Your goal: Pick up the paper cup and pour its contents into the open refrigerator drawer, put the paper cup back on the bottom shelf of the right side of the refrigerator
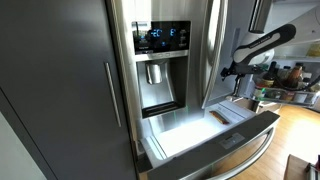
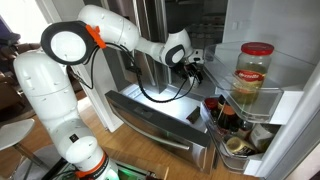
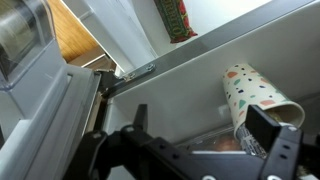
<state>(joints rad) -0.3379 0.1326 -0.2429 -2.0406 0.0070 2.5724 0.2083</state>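
Note:
The paper cup point(image 3: 255, 95), white with coloured flecks, shows in the wrist view, tilted at the right. It lies just beyond the tip of my right finger. My gripper point(image 3: 205, 120) is open, and the left finger stands well clear of the cup. In both exterior views my gripper point(image 2: 195, 65) point(image 1: 232, 70) reaches into the right side of the refrigerator point(image 1: 190, 75). The refrigerator drawer point(image 1: 235, 140) is pulled out below, showing its white interior. It also shows in an exterior view point(image 2: 160, 125). What is in the cup shows at its open mouth.
The open right door holds a large jar with a red lid point(image 2: 255, 75) and bottles point(image 2: 225, 115) on its shelves. A dark grey cabinet panel point(image 1: 60, 90) stands beside the fridge. A door shelf with items point(image 1: 290, 80) lies beyond the arm.

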